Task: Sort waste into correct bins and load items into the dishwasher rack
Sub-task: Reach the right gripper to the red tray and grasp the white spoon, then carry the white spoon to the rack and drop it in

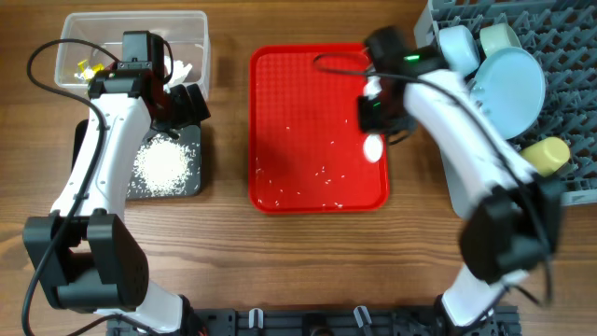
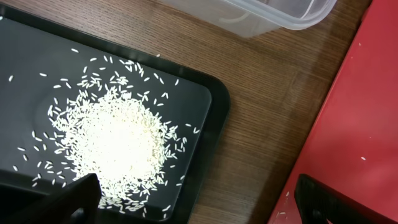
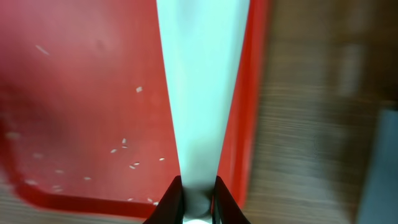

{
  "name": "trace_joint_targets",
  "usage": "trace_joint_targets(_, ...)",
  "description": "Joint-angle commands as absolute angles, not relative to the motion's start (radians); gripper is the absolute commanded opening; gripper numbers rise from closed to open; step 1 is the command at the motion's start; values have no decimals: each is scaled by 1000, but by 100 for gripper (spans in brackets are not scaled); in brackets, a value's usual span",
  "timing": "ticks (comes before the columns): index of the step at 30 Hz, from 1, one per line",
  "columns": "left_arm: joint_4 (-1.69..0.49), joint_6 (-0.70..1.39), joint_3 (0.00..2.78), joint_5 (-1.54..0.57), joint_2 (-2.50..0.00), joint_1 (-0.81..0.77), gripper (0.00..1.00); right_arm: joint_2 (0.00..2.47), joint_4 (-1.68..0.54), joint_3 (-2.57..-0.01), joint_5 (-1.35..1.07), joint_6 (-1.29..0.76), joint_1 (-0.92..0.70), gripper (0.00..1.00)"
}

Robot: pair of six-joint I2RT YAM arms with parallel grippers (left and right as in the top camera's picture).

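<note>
**R grip pinches spoon over red tray; L grip wide open over rice**

R gripper (image 3: 198, 198): jaws nearly closed, clamped on the narrow neck of the white spoon (image 3: 199, 93). The spoon runs straight out from the fingers (image 3: 166, 204). In the right wrist view it sits over the red tray (image 3: 74, 93), close to the tray's R rim. Can't tell if the spoon's far end touches the tray. Overhead, the spoon's bowl (image 1: 373, 147) shows as a white blob just inside that rim, w/ the R gripper (image 1: 373, 112) above it.

A few loose rice grains (image 3: 124, 146) are scattered on the red tray, mostly toward its near edge (image 1: 322, 173).

L gripper (image 2: 199, 199): jaws spread wide, nothing btwn them. One fingertip (image 2: 81, 193) is over the black tray (image 2: 205, 106), the other well short of the red tray. It hovers above the rice pile (image 2: 115, 143), which lies heaped in the black tray w/ stray grains around it.

Further back on the L, the clear tub (image 1: 201, 47) sits just behind the black tray. Yellow wrappers (image 1: 89, 67) are inside. White tissue (image 1: 184, 67) shows partly behind the arm.

Far R: dishwasher rack (image 1: 560, 47) holds the blue plate (image 1: 511, 89), a blue bowl (image 1: 457, 47), a pale cup (image 1: 499, 37) and the yellow cup (image 1: 546, 154).
</note>
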State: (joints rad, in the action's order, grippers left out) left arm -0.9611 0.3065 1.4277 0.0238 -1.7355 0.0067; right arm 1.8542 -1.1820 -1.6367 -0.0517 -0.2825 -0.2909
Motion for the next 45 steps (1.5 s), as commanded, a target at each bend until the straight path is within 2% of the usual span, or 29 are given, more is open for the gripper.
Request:
trace_joint_targets(1, -959, 323, 1424, 15, -1745, 9, 100, 1680, -1209, -1663, -50, -274, -145, 4)
trace_joint_targets(6, -959, 323, 1424, 16, -1745, 9, 100, 1541, -1236, -1662, -46, -320, 137, 4)
trace_joint_targets(11, -959, 323, 1424, 16, -1745, 9, 100, 1522, -1261, -1658, -49, -400, 434, 4)
trace_joint_targets(19, -959, 323, 1424, 15, -1745, 9, 100, 1522, -1273, -1586, -41, -532, 757, 4)
trace_joint_targets(24, -959, 323, 1424, 16, -1745, 9, 100, 1522, -1193, -1483, -42, -591, 805, 4)
trace_joint_targets(32, -959, 323, 1424, 15, -1745, 9, 100, 1524, -875, -1238, -134, -640, 805, 4)
trace_joint_targets(37, -959, 323, 1424, 15, -1745, 9, 100, 1539, -838, -1205, -136, -657, 805, 5)
trace_joint_targets(38, -959, 323, 1424, 15, -1745, 9, 100, 1539, -838, -1203, -135, -656, 805, 10)
trace_joint_targets(40, -959, 323, 1424, 15, -1745, 9, 100, 1539, -838, -1204, -132, -656, 805, 31)
trace_joint_targets(43, -959, 323, 1424, 15, -1745, 9, 100, 1539, -834, -1204, -133, -656, 805, 58)
trace_joint_targets(45, -959, 323, 1424, 15, -1745, 9, 100, 1539, -834, -1204, -133, -655, 804, 59)
